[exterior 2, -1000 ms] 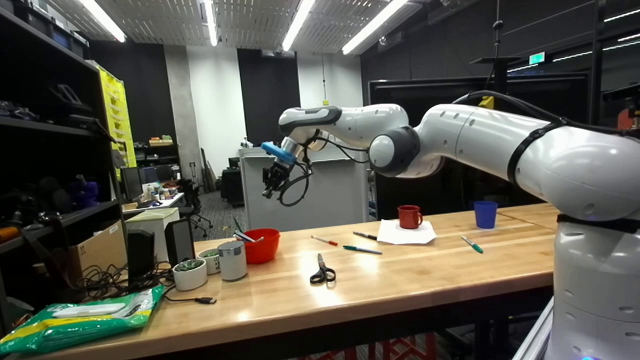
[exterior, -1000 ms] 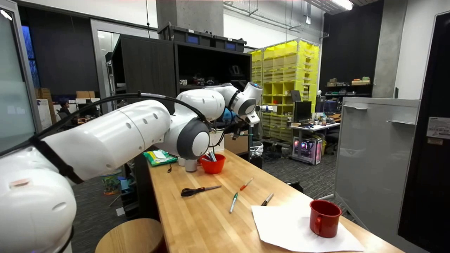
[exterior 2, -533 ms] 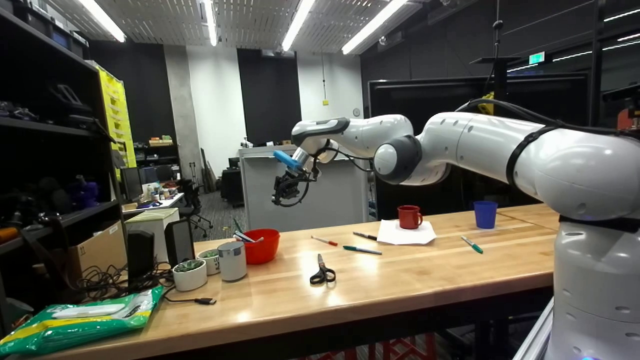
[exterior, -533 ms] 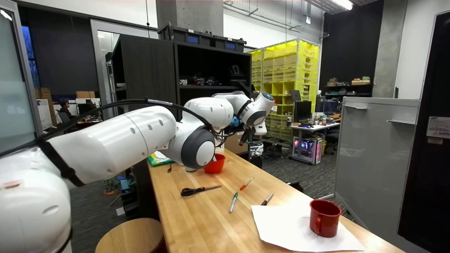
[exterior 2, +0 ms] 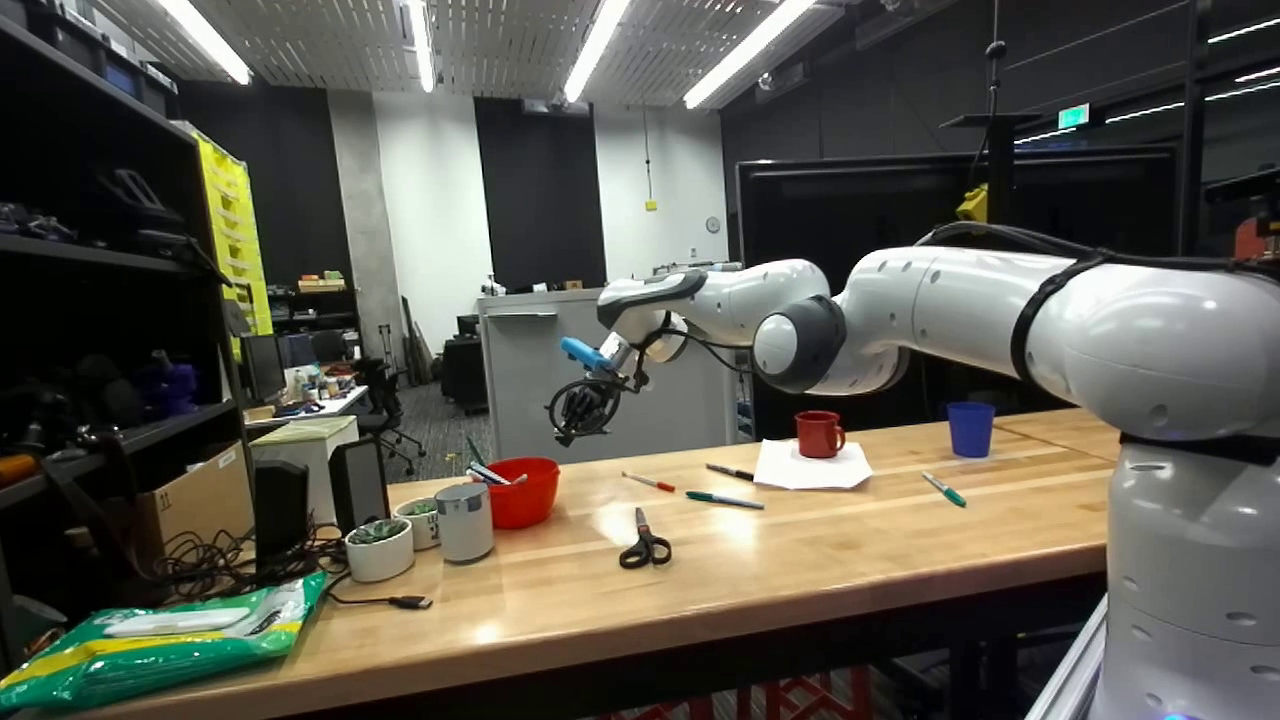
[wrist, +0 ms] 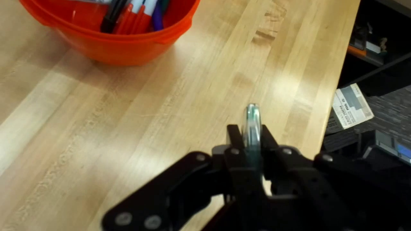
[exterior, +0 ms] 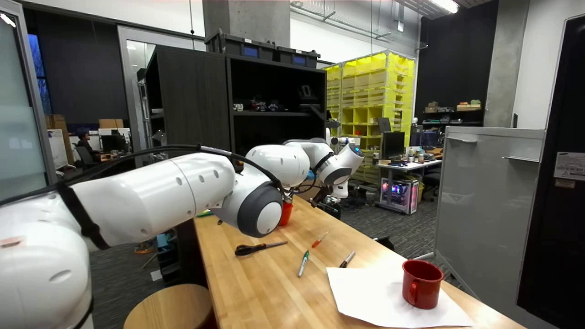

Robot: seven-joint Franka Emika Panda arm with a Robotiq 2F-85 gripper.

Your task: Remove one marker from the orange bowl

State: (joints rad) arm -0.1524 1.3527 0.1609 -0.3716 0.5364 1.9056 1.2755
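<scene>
Pinching one marker (wrist: pixel 253 117) in my gripper (wrist: pixel 248 131), I count four loose markers (exterior 2: pixel 725 499), one mug (exterior 2: pixel 818 434) and one orange bowl (exterior 2: pixel 528 496) beside one grey canister (exterior 2: pixel 466 526); my gripper hangs lower than before.

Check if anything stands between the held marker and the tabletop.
Nothing visible does: the wrist view shows the gripper holding the marker with the tabletop directly behind it, and the bowl off to the upper left.
</scene>
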